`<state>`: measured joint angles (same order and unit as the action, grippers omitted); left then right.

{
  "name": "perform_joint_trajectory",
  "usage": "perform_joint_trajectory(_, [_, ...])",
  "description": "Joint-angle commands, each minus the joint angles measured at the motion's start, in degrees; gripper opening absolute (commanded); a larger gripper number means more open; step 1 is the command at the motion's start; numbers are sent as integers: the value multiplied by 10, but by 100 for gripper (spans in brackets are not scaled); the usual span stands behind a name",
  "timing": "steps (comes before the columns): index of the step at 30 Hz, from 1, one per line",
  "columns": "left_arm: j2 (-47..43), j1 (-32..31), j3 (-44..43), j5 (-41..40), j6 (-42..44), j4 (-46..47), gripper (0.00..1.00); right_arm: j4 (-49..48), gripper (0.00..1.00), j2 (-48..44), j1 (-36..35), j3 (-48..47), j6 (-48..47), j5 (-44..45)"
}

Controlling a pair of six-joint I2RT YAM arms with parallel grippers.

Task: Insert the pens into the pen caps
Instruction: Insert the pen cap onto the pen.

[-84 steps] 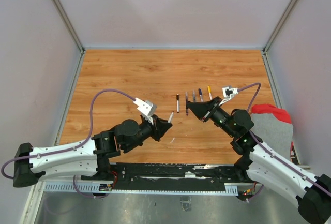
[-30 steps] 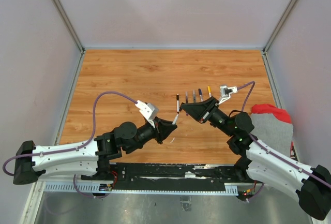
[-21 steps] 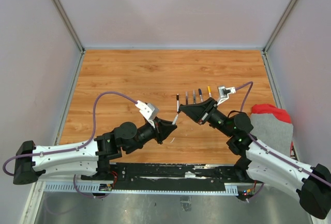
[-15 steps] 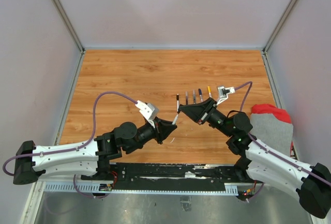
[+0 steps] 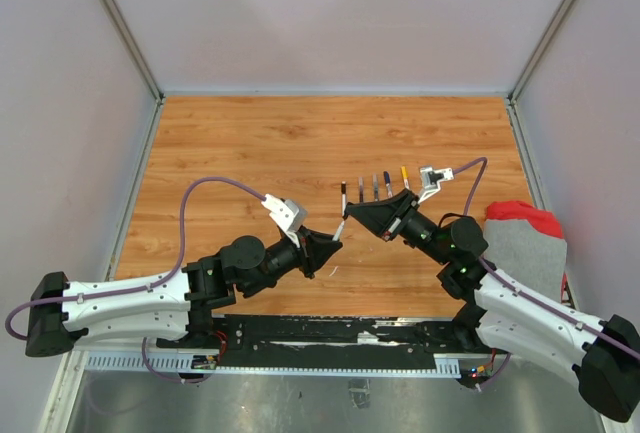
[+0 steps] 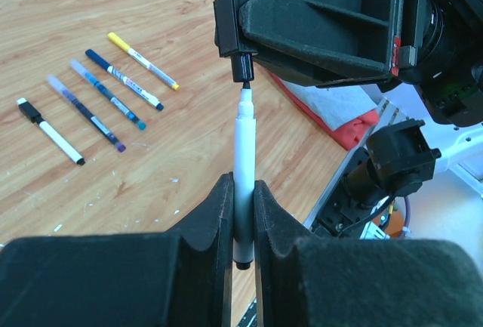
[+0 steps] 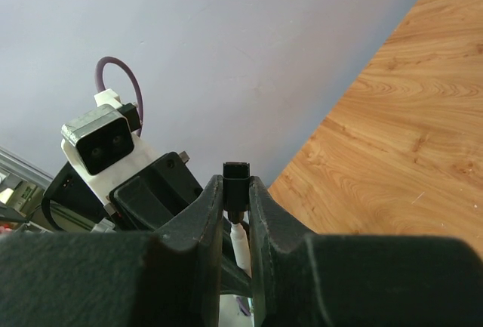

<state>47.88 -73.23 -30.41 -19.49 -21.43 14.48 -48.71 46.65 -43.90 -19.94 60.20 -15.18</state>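
Seen from above, the brown wood-grain surface (image 5: 250, 153) carries a row of five thin stick pens (image 5: 375, 186) lying side by side. Just on the near side of that row's left end, the left jaws and right jaws meet tip to tip, with a thin white-barrelled pen (image 5: 340, 230) slanting between them. A red and grey cloth (image 5: 525, 238) lies well to the right of the row.

In the left wrist view, the left jaws are pressed onto the white pen's lower barrel, holding it upright off the surface, right of the row. Its nib touches the open mouth of a small black tube-shaped plastic cap (image 6: 240, 66), which the right jaws pinch.

In the right wrist view, the right jaws clamp the black cap between their tips. The pen's white end shows directly below it.
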Motion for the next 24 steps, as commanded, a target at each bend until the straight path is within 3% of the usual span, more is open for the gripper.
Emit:
perform_joint_trajectory(1, [-5, -5, -3, -12, 5, 16, 1, -3, 1, -11, -9, 7, -4, -15])
perform_joint_trajectory(24, [5, -5, -7, -12, 4, 19, 1, -7, 1, 6, -21, 16, -14, -9])
